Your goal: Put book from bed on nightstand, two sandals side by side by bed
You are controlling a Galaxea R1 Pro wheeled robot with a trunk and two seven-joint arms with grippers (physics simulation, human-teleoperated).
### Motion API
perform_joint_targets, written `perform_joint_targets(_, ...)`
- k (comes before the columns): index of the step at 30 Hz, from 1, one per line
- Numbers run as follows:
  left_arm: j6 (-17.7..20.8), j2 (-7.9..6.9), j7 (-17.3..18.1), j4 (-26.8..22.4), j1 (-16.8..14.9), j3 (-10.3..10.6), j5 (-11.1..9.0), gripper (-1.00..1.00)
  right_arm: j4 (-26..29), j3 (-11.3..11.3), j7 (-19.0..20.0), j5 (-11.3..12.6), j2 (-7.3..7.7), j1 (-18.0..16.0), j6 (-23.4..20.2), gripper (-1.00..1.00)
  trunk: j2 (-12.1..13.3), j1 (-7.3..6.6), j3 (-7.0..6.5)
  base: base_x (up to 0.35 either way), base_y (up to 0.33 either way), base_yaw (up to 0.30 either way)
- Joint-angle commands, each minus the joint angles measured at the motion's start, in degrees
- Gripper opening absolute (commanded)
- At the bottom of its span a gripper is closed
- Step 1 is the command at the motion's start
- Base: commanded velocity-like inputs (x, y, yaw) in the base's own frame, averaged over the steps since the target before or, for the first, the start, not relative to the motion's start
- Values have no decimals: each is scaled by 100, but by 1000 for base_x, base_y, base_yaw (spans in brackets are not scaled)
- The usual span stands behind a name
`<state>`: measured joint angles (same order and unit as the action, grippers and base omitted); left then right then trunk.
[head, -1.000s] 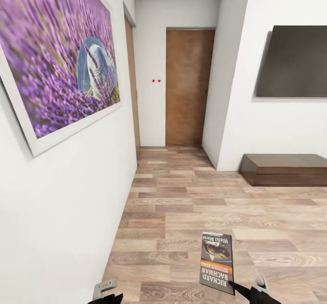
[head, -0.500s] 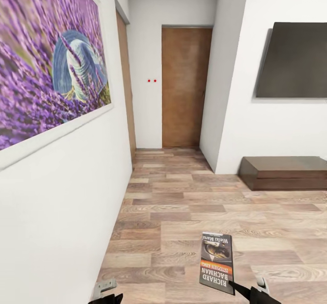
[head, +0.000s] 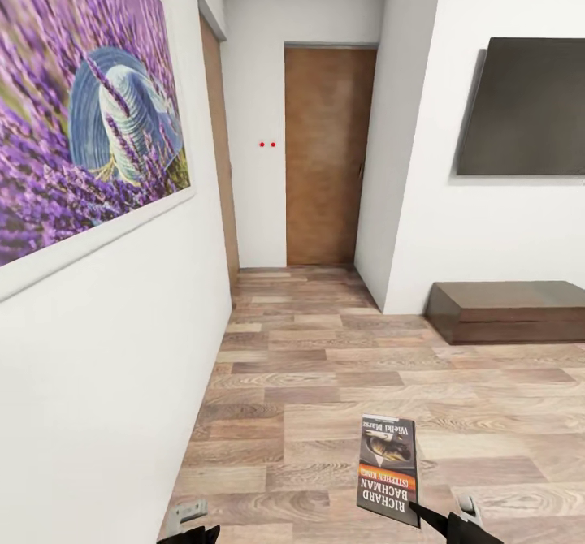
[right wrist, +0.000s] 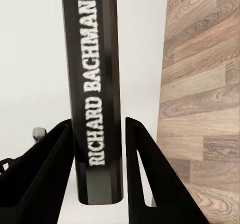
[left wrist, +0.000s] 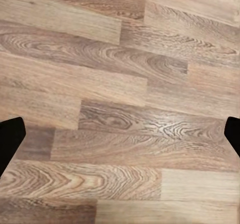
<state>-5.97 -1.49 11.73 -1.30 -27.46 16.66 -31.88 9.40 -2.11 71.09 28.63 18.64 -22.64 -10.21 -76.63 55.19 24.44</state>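
The right end effector [right wrist: 100, 184] clamps the book [head: 388, 469] by its spine end, roughly flat above the floor [head: 325, 365] for carrying; the left end effector [left wrist: 120, 134] hangs wide, empty.

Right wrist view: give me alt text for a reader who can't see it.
The right gripper clamps the book spine-on between its two black fingers, "RICHARD BACHMAN" in white along the dark spine. Behind it are a white wall and wood-plank floor.

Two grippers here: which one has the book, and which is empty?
The right gripper has it: its fingers clamp the book by its spine. The left gripper is open over bare floor.
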Motion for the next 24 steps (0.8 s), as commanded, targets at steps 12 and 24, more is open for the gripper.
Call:
perform_joint_targets(12,-18,0,20,7,-5,48,-55,100,1,-26,18,2,0,-3,-60,-100,-3,3,6,318,0,-10)
perform_joint_targets(24,-18,-1,22,7,-5,48,-55,100,1,-26,10,2,0,-3,-60,-100,-3,3,6,325,0,-41)
